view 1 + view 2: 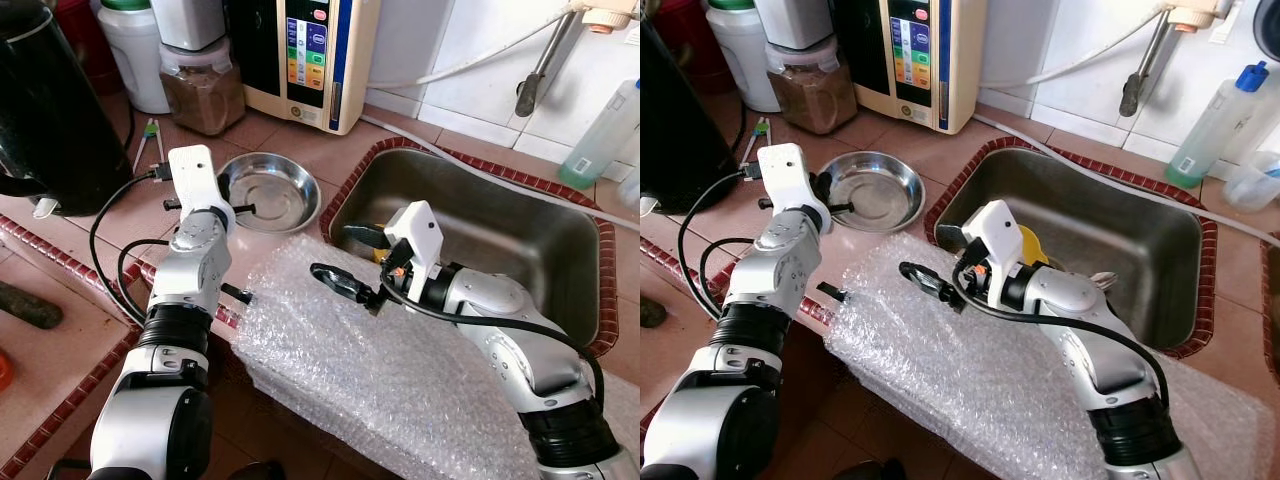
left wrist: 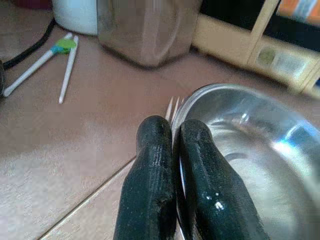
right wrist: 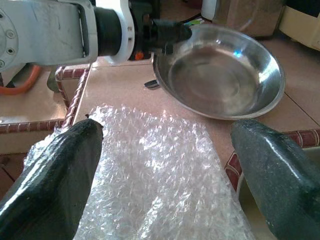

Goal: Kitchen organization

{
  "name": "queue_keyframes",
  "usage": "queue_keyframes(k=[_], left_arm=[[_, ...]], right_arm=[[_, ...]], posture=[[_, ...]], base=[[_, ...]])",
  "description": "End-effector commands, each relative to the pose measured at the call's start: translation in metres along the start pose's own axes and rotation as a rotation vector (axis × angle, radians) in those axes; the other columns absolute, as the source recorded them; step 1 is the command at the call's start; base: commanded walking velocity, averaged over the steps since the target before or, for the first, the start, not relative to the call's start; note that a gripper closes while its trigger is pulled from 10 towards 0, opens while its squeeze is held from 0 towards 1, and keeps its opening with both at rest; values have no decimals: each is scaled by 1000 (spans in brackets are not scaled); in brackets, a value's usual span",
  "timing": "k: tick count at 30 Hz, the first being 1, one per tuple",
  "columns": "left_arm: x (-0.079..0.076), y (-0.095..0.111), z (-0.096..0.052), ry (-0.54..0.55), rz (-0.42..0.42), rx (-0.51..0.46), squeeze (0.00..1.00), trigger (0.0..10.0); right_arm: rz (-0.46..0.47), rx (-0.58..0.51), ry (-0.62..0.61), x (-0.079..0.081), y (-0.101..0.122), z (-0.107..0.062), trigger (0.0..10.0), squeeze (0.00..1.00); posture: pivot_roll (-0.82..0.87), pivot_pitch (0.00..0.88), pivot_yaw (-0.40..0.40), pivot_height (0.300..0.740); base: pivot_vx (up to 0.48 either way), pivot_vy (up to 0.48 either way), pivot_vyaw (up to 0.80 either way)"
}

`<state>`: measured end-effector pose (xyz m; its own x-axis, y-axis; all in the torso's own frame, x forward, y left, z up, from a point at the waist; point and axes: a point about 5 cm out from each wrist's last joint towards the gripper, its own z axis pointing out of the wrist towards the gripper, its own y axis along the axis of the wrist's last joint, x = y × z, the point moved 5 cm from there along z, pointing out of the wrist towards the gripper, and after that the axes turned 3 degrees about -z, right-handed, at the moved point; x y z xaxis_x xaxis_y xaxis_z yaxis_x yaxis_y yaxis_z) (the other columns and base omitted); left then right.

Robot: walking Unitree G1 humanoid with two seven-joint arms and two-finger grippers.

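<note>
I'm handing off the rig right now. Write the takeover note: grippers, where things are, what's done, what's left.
Left gripper: shut on the rim of the steel bowl, which sits on the counter left of the sink.
Right gripper: open, empty, over the bubble wrap spread along the counter edge.
Done: bowl gripped.
Left: the bowl probably still has to be lifted and put away; a yellow item lies in the sink.

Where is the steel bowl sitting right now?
The steel bowl sits on the tiled counter, left of the sink and beyond the bubble wrap; the left gripper is shut on its near-left rim.
</note>
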<state>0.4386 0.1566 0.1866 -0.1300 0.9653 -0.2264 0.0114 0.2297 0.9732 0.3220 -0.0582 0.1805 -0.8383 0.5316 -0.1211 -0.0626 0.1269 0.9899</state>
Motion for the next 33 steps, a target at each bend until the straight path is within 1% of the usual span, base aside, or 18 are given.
queue_keyframes(k=[1, 5, 10, 11, 16, 17, 18, 21, 22, 25, 27, 29, 31, 33], left_arm=[[-4, 11, -3, -22, -65, -63, 0, 0], [-11, 17, -5, -60, -84, -105, 0, 0], [-22, 25, -10, -118, -130, -165, 0, 0], [-24, 25, -11, -133, -128, -171, 0, 0], [-28, 30, -14, -158, -136, -199, 0, 0], [-32, 33, -15, -182, -136, -219, 0, 0], [-32, 33, -15, -182, -136, -219, 0, 0], [-37, 36, -18, -216, -146, -240, 0, 0], [-38, 36, -18, -219, -130, -241, 0, 0], [-38, 36, -18, -215, -124, -239, 0, 0], [-39, 35, -18, -218, -104, -236, 0, 0], [-35, 30, -16, -189, -34, -211, 0, 0], [-30, 25, -14, -165, 10, -186, 0, 0], [-25, 22, -13, -148, 57, -181, 0, 0]], right_arm=[[-15, 0, -2, 0, 3, -1, 10000, 0], [-15, -1, -38, -7, 2, 0, 10000, 0], [-14, -1, -104, -19, 3, 1, 10000, 0], [-7, -6, -117, -21, 3, 1, 10000, 0], [4, -12, -154, -28, 3, 1, 10000, 0], [21, -23, -197, -34, 4, 1, 10000, 0], [21, -23, -197, -34, 4, 1, 10000, 0], [47, -38, -256, -44, 4, 0, 10000, 0], [66, -45, -282, -49, 5, 0, 10000, 0], [79, -47, -311, -54, 4, -1, 10000, 0], [85, -40, -335, -59, 2, -2, 10000, 0], [88, -35, -349, -62, 0, -3, 10000, 0], [93, -37, -357, -63, -1, -3, 10000, 0], [96, -36, -361, -63, -1, -3, 10000, 0]], posture=[[-70, 89, -28, 740], [-74, 87, -34, 740], [-74, 85, -40, 740], [-74, 85, -40, 740], [-71, 88, -40, 740], [-70, 88, -39, 740], [-70, 88, -39, 740], [-71, 88, -39, 740], [-71, 88, -39, 740], [-70, 86, -39, 740], [-68, 85, -38, 740], [-66, 85, -37, 740], [-65, 84, -36, 740], [-64, 84, -36, 740]], base=[[0, 0, 0], [0, 0, 0], [0, 0, 0], [0, 0, 0], [0, 0, 0], [0, 0, 0], [0, 0, 0], [0, 0, 0], [0, 0, 0], [0, 0, 0], [0, 0, 0], [0, 0, 0], [0, 0, 0], [0, 0, 0]])
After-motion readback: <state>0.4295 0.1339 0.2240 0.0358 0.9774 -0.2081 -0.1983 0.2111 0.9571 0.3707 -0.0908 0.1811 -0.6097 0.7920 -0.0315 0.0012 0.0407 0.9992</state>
